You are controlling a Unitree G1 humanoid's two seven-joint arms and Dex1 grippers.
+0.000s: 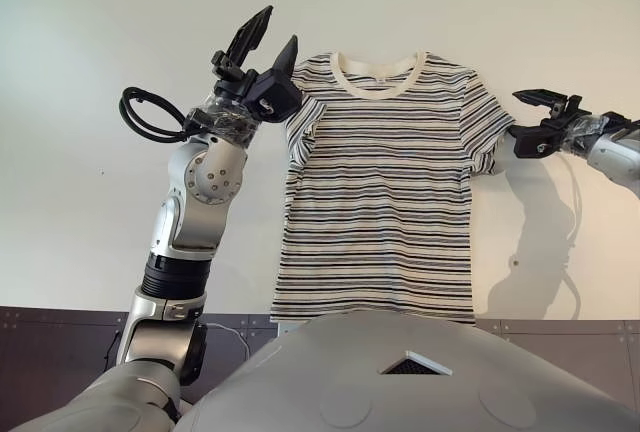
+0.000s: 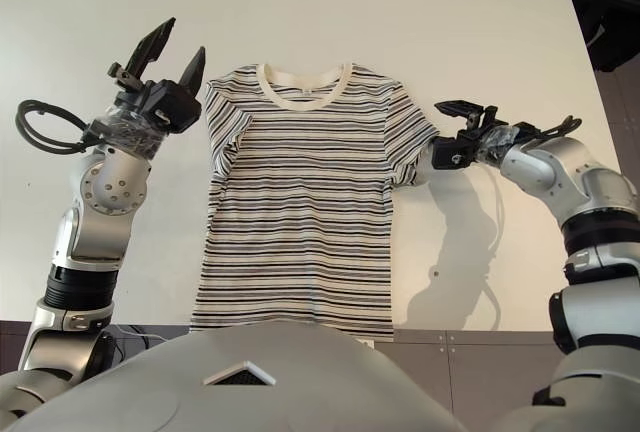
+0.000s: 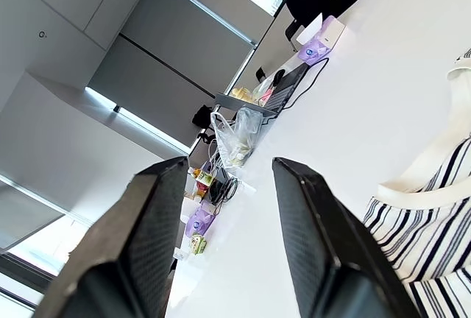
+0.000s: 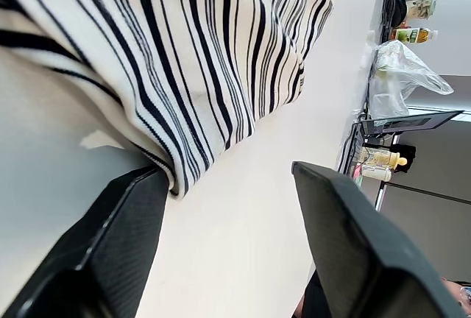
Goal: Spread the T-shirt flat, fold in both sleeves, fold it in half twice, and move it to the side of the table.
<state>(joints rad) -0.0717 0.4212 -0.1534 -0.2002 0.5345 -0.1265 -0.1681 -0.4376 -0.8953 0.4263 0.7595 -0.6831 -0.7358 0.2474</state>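
T-shirt [image 1: 380,182]: flat at the centre of the counter [image 1: 90,12], collar toward 12 o'clock.
Left hand [image 1: 278,30]: wide, raised at 10 o'clock beside the shoulder.
Right hand [image 2: 445,137]: wide, at 2 o'clock by the sleeve.
Risk: closing here may pinch only the hem and drag the body into wrinkles.
The right wrist view shows the hem against one finger [image 4: 110,244]. The eye views leave that contact unclear.

Bright, even light — the white table [image 1: 90,22] looks pale, softly shaded.

A laptop [image 4: 409,121], a plastic bag [image 4: 403,73] and bottles [image 4: 383,159] lie close together.
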